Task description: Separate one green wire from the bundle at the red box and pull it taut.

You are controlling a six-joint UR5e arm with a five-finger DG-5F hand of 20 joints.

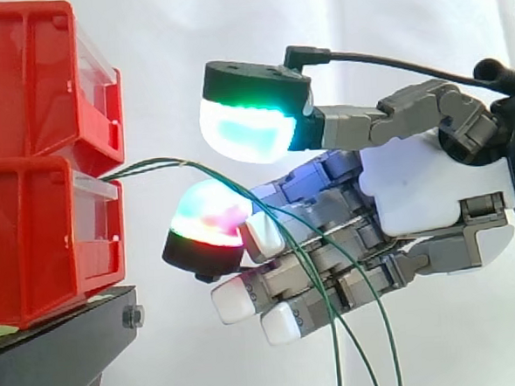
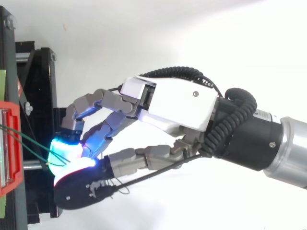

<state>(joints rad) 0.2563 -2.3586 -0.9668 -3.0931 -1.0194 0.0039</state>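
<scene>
Two red bins (image 1: 33,233) are stacked on the black stand (image 1: 57,345) at the left. A few thin green wires (image 1: 151,164) come out between them, arch to the right and hang down in front of the hand (image 1: 432,182). The hand reaches in from the right, its thumb pad (image 1: 249,128) glowing green above and one fingertip (image 1: 208,218) glowing red and green below. The wires run through the narrow gap between these two pads, which stand slightly apart. From above, the wires (image 2: 24,138) lead from the red bin (image 2: 9,143) to the glowing pads of the hand (image 2: 168,103).
The other fingers, with white pads (image 1: 233,299), are loosely bent below, and the hanging wires cross in front of them. The black stand frame (image 2: 38,76) lies under the fingertips in the top view. A white curtain is behind everything.
</scene>
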